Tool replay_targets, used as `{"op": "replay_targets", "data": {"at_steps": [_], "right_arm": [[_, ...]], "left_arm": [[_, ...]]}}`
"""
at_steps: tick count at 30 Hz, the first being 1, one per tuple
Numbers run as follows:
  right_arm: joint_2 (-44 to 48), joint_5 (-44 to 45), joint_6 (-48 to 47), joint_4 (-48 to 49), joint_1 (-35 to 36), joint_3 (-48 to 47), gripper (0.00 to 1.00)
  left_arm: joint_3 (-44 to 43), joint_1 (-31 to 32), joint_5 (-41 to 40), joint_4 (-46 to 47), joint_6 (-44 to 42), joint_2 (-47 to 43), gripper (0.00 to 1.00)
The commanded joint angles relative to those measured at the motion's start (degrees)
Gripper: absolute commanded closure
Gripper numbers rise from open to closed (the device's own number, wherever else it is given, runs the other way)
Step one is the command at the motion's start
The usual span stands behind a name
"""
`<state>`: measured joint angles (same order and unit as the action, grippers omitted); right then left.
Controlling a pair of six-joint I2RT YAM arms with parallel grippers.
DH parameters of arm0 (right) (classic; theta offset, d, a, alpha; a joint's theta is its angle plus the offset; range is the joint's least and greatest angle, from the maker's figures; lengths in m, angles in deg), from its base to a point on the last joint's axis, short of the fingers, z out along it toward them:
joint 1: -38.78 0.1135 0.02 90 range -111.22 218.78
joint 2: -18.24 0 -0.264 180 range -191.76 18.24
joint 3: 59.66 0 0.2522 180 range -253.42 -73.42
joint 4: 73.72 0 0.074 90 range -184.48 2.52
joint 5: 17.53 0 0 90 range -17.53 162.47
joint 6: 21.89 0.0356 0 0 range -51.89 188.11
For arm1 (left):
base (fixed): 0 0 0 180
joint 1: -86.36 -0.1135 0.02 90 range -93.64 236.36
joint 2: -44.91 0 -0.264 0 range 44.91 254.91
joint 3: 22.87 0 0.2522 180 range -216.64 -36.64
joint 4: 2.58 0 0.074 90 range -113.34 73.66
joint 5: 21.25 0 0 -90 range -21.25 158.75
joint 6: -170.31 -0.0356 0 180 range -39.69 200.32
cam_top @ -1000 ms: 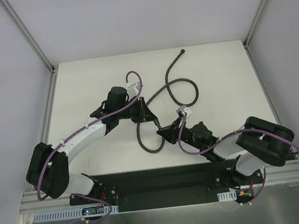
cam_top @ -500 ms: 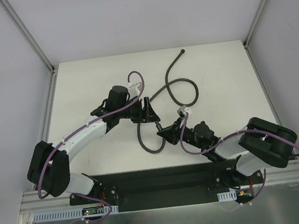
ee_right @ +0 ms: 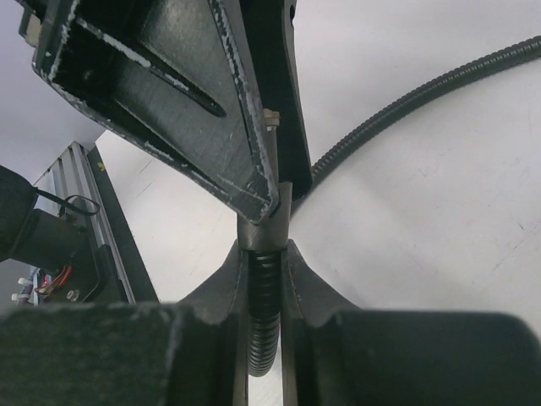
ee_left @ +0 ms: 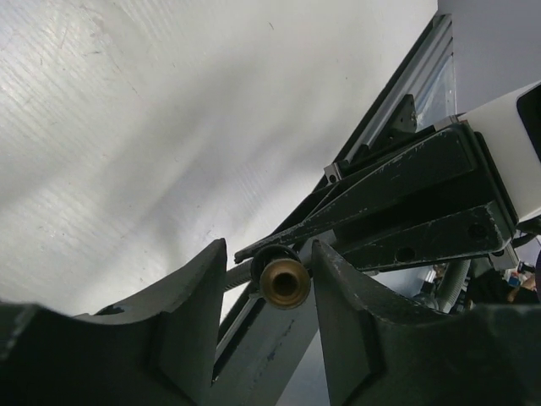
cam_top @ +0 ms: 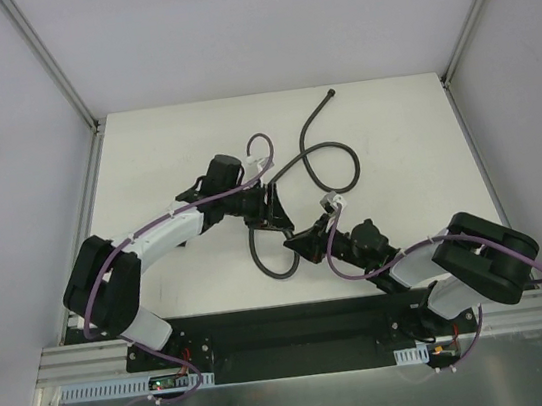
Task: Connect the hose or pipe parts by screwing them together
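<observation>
Here the right pincer [ee_right: 265,254] pinches the hose [ee_right: 423,87]; the left pincer [ee_left: 269,251] stands spread around its brass end [ee_left: 284,282].

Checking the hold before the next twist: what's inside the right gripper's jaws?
The ribbed dark-grey hose runs up between the right gripper's fingers, clamped. Just above them, the left gripper's fingers stand open around the hose's end, so its brass tip and dark collar can be seen.

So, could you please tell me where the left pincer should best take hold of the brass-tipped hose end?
Probably on the dark collar behind the brass tip, end-on, one finger each side: it is round and short, and the right pincer clamps the ribbed hose just behind it.
</observation>
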<state>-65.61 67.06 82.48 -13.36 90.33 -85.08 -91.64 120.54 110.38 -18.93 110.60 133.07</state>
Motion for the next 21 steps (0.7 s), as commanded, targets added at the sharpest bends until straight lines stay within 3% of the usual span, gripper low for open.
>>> {"op": "replay_targets", "data": {"at_steps": [1,6,7,11,21], "right_arm": [[0.8,-1.4,0.7,6.0,-0.4,-1.0,0.99],[0.8,-1.4,0.9,6.1,-0.6,-0.9,0.99],[0.8,-1.5,0.9,6.1,-0.6,-0.8,0.99],[0.7,-2.0,1.1,6.1,-0.8,-0.2,0.99],[-1.2,-5.3,0.9,6.4,-1.9,2.4,0.99]], "left_arm": [[-1.2,0.5,4.8,0.0,-0.8,-0.1,0.59],[-1.3,0.5,7.1,0.0,-0.2,0.6,0.70],[-1.3,0.5,7.8,-0.1,-0.1,0.6,0.79],[-1.9,0.4,7.7,-0.6,0.0,0.3,1.00],[-4.3,-3.1,4.2,-2.2,2.7,-1.1,1.00]]}}
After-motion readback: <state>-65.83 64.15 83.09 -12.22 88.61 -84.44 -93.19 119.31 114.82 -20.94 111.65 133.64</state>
